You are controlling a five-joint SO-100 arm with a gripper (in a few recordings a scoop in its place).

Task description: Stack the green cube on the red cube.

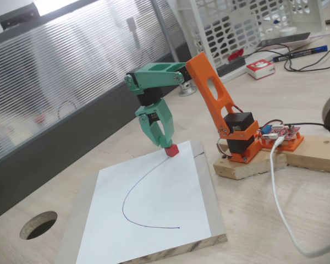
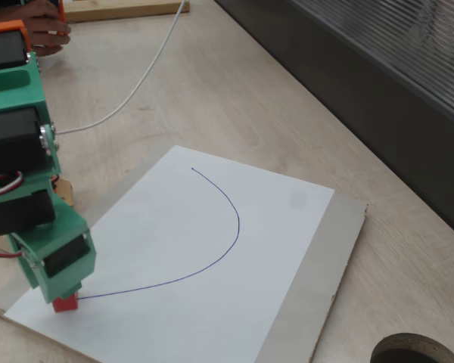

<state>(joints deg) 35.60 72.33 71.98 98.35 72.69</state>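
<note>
In a fixed view, the red cube [image 1: 171,149] is being seen resting on the white paper [image 1: 154,209] near the far edge of the board [image 1: 209,192], at the top end of the curved pen line [image 1: 133,193]. The gripper [image 1: 165,142] is being held directly above it, fingers pointing down and drawn narrow; their tips are being seen at the cube's top, but whether they are clamped on it cannot be told. The green cube is not being made out here, so its place cannot be given. The basket [image 1: 247,25] and the red-and-white box [image 1: 260,68] are being left close together at the far edge of the desk. In the other fixed view, the red cube [image 2: 64,302] is being seen at the paper's near left corner, touching the pen line's end, half covered by the gripper [image 2: 60,291]; the finger spacing is being hidden by the gripper body. The cube is being judged light, stiff and matte, so unlikely to slip; as a cube it has no long axis, and its faces are being seen turned slightly against the paper's edges. A hold across two opposite side faces is being judged best.
</note>
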